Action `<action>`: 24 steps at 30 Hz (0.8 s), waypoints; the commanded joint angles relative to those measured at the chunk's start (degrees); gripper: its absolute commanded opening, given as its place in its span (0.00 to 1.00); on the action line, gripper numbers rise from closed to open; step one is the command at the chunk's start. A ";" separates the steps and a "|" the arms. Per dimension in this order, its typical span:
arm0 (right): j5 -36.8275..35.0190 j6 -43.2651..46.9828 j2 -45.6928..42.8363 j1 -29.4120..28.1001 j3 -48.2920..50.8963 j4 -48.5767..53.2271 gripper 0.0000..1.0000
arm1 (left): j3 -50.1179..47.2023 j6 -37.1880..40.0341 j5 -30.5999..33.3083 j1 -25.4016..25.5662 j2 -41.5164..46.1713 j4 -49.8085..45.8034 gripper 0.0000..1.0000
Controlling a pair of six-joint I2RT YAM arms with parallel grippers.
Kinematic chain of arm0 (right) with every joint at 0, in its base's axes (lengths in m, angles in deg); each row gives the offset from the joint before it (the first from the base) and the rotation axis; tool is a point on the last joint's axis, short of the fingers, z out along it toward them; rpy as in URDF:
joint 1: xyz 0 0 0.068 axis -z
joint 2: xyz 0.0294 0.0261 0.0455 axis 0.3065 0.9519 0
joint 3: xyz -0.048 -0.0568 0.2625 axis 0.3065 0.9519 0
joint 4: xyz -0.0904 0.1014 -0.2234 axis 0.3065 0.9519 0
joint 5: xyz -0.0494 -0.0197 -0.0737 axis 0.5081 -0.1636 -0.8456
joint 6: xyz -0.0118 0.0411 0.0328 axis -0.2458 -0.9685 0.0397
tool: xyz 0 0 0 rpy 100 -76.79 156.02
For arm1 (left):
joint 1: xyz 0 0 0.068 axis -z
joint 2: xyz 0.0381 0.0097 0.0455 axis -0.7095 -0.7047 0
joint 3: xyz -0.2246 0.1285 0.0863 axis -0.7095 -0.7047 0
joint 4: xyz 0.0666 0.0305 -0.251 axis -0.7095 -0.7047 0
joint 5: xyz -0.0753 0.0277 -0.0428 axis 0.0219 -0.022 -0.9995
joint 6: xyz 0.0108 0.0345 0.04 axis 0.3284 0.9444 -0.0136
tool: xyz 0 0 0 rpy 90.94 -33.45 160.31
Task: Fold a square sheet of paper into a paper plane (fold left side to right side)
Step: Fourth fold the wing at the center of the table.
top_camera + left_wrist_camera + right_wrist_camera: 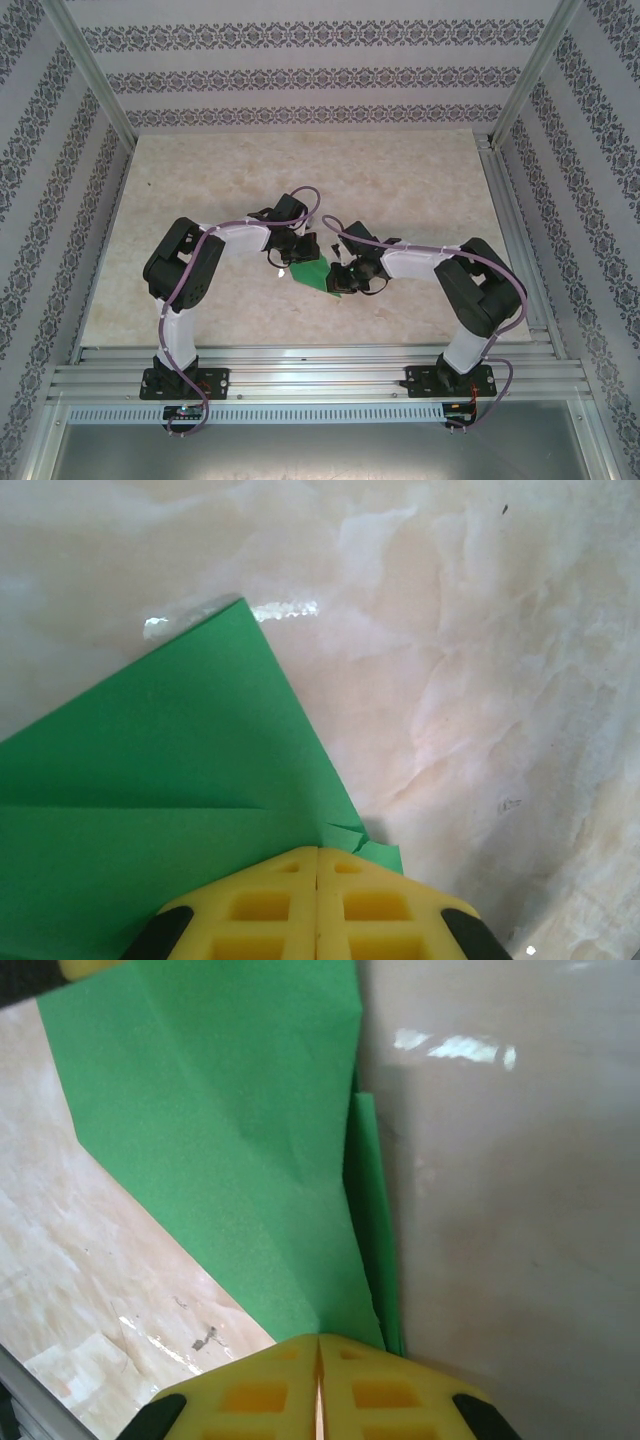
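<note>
Bright-green paper sheet (312, 273), already creased into layered flaps, is sitting on the pale marbled table (200, 190). Left gripper (317, 858) and right gripper (319, 1345) are pinching its edges, jaws closed. Final dart folds seemingly remaining.

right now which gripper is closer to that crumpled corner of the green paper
Left. The left gripper has its fingers shut on the green paper right beside the crumpled corner; the right gripper pinches the opposite end.
</note>
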 commanded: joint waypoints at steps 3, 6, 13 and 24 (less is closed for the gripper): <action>-1.50 0.45 -1.54 2.20 5.84 4.09 0.09 | -1.23 1.53 7.46 0.29 -2.43 -7.16 0.07; -0.63 0.47 -2.77 2.85 7.43 3.45 0.09 | -1.22 1.45 7.50 0.25 -2.63 -7.16 0.07; 3.18 0.41 -9.70 3.20 7.51 2.30 0.10 | -0.91 1.27 7.41 0.31 -2.50 -7.22 0.07; 7.06 -4.09 -3.11 2.39 -1.55 -4.42 0.09 | -1.07 1.10 7.16 0.42 -2.13 -6.86 0.07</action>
